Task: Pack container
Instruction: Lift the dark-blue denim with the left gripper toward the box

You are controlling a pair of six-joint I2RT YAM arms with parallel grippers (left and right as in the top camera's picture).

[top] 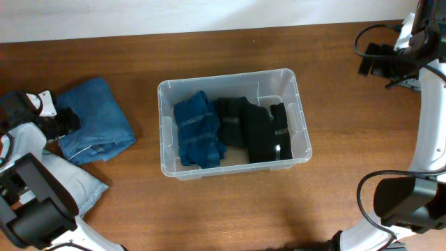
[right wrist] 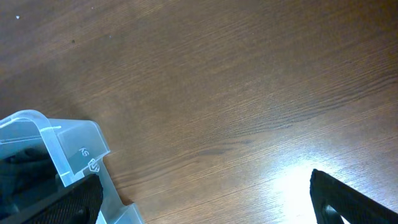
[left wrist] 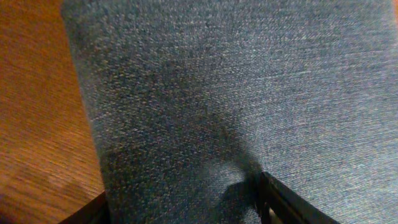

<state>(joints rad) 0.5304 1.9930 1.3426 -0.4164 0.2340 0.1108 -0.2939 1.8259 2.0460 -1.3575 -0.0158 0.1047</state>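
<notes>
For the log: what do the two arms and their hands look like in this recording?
Both arms combine white tubular links with blocky black joint housings. The right arm carries looping black cables, and the right hand is black with two dark fingers. The left arm is built the same, ending in a black left hand. No markings are readable.

On the brown wooden table (top: 327,77) stands the clear rectangular plastic container (top: 230,76). Inside it, a folded blue denim garment (top: 198,132) lies in the left part. A folded black cloth garment (top: 254,129) lies right of that, touching it. Left of the container, apart from it, lies a folded blue denim piece (top: 97,115). A pale denim piece (top: 77,185) lies front-left of the container, adjoining that piece.
</notes>
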